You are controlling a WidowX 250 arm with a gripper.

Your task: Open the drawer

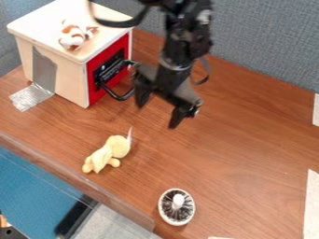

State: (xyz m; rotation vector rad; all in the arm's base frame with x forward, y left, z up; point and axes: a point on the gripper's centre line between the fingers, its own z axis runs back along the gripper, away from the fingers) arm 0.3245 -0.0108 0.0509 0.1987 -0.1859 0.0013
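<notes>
Brown tabletop [243, 158] underlies the hanging arm [185, 39], jaws apart.

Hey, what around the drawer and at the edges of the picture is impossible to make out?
Camera view:
- What the drawer holds: hidden by its red front.
- Whether the gripper touches the handle: one slanted angle cannot settle it.
- Full outline of the white sheet: cut off by the right edge.
- The dark object, lower left: cut off by the corner.

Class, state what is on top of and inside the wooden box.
A small brown-and-white toy lies on top of the box. Its contents cannot be seen: the red front covers them.
</notes>
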